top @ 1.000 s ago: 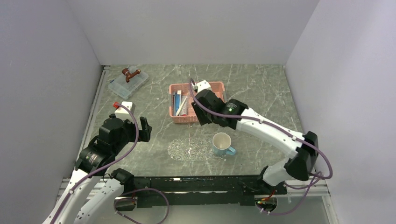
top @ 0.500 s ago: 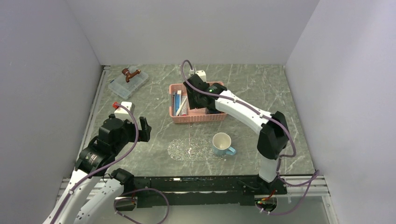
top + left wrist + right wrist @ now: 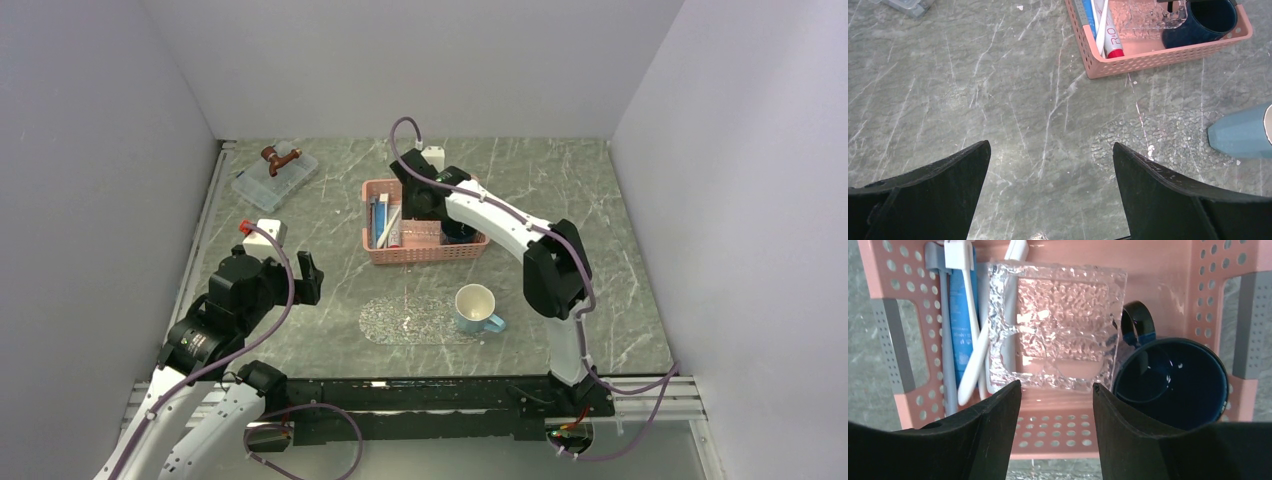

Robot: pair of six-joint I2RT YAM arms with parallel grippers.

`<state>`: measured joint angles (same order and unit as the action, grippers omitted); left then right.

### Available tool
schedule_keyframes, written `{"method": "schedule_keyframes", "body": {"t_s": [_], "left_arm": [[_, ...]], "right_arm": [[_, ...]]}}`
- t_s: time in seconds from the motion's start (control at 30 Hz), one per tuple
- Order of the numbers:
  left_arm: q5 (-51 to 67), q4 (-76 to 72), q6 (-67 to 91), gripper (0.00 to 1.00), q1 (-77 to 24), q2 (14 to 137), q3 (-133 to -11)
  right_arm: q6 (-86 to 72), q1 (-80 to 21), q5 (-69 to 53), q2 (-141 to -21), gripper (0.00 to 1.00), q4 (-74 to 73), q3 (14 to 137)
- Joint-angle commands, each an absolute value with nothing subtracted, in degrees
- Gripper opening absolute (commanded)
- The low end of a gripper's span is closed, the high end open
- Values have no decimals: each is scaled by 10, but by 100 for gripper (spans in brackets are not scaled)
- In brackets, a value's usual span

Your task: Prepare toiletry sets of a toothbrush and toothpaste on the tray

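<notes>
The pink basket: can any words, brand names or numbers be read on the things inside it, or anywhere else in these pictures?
Red-capped toothpaste tube in the pink basket, left wrist view: dark print, perhaps two characters, too blurred to quote.
Blue tube, right wrist view: no print legible.
Elsewhere: no readable writing shows.

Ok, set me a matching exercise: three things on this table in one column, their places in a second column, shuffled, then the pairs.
Things:
1. dark blue mug
2. light blue mug
3. clear lidded box

Places:
A. far left part of the table
B. on the oval tray
C. inside the pink basket

Pairs: 1-C, 2-B, 3-A.
</notes>
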<state>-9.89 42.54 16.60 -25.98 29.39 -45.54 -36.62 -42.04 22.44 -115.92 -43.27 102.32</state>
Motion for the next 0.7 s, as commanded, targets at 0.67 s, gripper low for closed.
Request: {"method": "schedule_keyframes", "body": {"t_s": [0.67], "left_arm": [[-91,411,157,100,-260,287,-456]], "right_arm": [[-438,-401,244,-1243,50,-427,1112]]}}
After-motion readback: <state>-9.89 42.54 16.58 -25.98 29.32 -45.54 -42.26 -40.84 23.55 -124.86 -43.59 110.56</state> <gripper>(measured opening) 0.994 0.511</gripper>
